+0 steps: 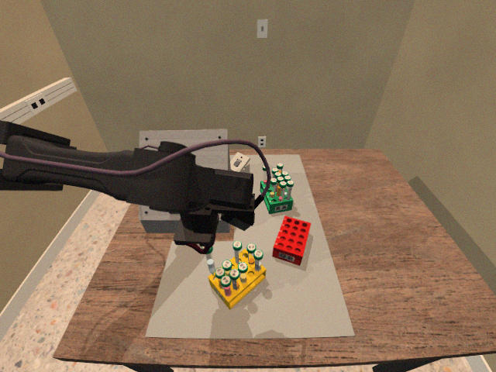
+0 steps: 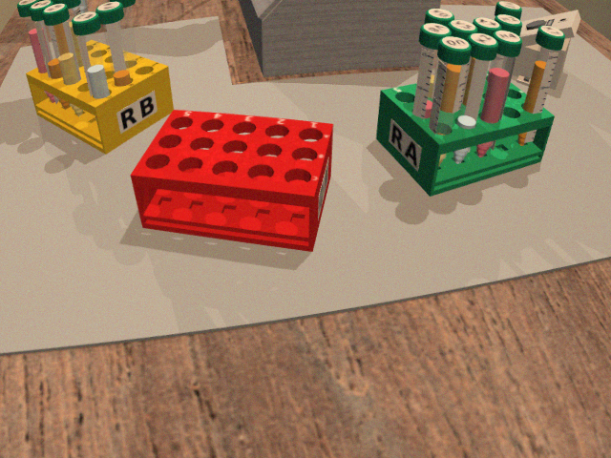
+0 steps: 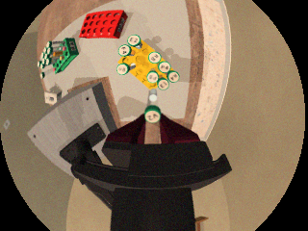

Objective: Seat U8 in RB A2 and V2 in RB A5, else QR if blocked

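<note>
Our gripper (image 1: 206,251) (image 3: 152,116) pinches a clear, ridged-green-capped tube (image 1: 210,262) (image 3: 152,115), probably by its cap, beside the glossy yellow rack (image 1: 248,283) (image 2: 136,93) (image 3: 140,72); its label looks unreadable to us.

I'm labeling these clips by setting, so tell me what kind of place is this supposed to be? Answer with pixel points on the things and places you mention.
Probably a lab workbench: racks of capped sample tubes, such as the green rack (image 1: 279,208) (image 2: 404,153) (image 3: 70,60) and yellow rack (image 1: 230,302) (image 2: 100,123) (image 3: 142,76), stand on a bench mat (image 1: 304,312) (image 2: 237,290) (image 3: 168,24).
</note>
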Tool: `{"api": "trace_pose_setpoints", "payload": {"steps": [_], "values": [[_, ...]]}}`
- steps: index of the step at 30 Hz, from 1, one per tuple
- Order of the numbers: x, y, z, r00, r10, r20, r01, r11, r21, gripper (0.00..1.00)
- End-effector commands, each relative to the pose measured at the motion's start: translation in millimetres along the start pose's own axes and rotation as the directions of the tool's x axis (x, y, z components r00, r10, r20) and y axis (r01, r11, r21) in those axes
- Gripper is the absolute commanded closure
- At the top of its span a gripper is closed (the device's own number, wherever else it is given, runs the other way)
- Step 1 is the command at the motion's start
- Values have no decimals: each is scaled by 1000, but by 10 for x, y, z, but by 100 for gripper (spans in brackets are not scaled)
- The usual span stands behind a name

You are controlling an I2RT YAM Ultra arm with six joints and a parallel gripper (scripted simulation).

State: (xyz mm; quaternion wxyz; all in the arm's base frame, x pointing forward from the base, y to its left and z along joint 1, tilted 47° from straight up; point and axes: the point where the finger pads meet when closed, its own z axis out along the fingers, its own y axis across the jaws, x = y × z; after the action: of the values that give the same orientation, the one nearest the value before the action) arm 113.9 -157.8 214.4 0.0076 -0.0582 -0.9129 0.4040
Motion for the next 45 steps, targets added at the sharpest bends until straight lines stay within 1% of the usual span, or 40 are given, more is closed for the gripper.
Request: {"api": "trace_pose_setpoints", "payload": {"steps": [1, 20, 21, 24, 27, 28, 30, 32, 35, 38, 44, 45], "values": [[-49, -27, -32, 1000, 1, 20, -1, 1000, -5, 100], [-49, -27, -31, 1000, 1, 20, -1, 1000, -5, 100], [-123, -46, -48, 1000, 8, 30, -7, 1000, -11, 100], [-159, -31, -60, 999, 0, 39, 0, 1000, -12, 100], [-169, -28, -62, 999, 2, 40, -1, 1000, -12, 100], [-150, -48, -85, 998, 20, 54, -20, 1000, -10, 100], [-169, -27, -63, 999, 6, 36, -6, 1000, -12, 100], [-177, -34, -66, 999, 9, 44, -8, 1000, -10, 100], [-132, -66, -71, 998, 29, 53, -29, 1000, -8, 100], [-57, 17, 15, 1000, 5, 24, -5, 1000, -12, 100], [-40, 23, 32, 1000, 7, 22, -7, 1000, -11, 100], [-57, 40, 20, 999, -5, 32, 5, 1000, -12, 100]]}}
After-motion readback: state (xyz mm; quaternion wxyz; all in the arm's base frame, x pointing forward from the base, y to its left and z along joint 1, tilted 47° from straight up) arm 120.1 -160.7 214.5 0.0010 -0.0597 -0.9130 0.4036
